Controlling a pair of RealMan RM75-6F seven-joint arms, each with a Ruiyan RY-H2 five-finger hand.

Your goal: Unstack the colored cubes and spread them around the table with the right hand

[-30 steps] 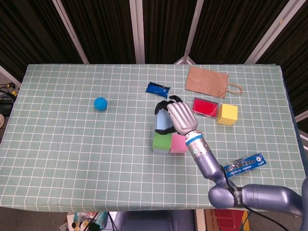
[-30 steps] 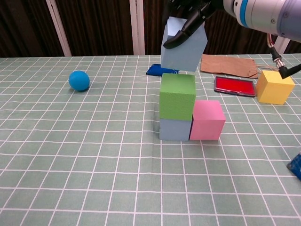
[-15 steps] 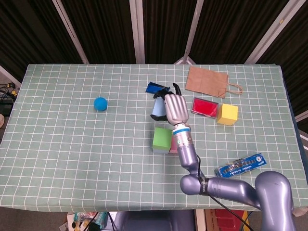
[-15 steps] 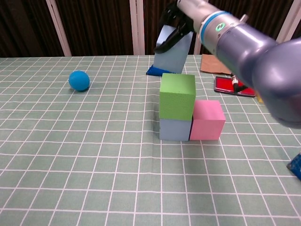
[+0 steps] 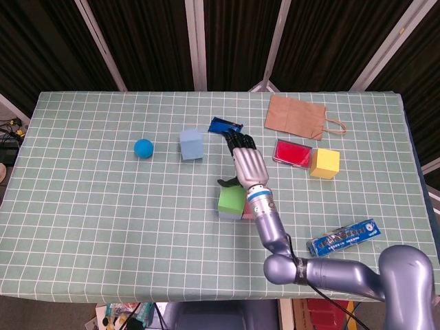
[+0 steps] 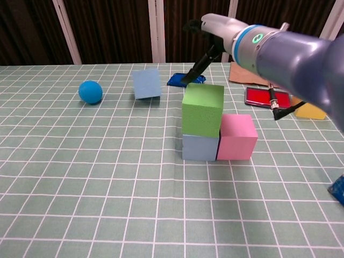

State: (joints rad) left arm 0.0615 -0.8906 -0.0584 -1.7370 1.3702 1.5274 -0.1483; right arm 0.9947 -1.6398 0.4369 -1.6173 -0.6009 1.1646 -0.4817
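A light blue cube (image 5: 191,145) (image 6: 147,83) is still tumbling to the left of the stack, tilted in the chest view. A green cube (image 5: 232,201) (image 6: 202,109) rests on another light blue cube (image 6: 200,147), with a pink cube (image 6: 237,137) (image 5: 252,210) touching their right side. A yellow cube (image 5: 324,163) stands far right. My right hand (image 5: 247,162) (image 6: 215,28) hovers above and behind the stack, fingers spread, holding nothing. No view shows the left hand.
A blue ball (image 5: 143,148) (image 6: 90,92) lies at the left. Behind the stack are a dark blue packet (image 5: 225,126) (image 6: 185,80), a red flat box (image 5: 293,152) (image 6: 267,97) and a brown paper bag (image 5: 297,117). A blue strip packet (image 5: 344,236) lies at the front right.
The right hand carried the light blue cube away from the stack top, then let it go. The cube is now still tumbling to the left, and the hand's fingers have opened.
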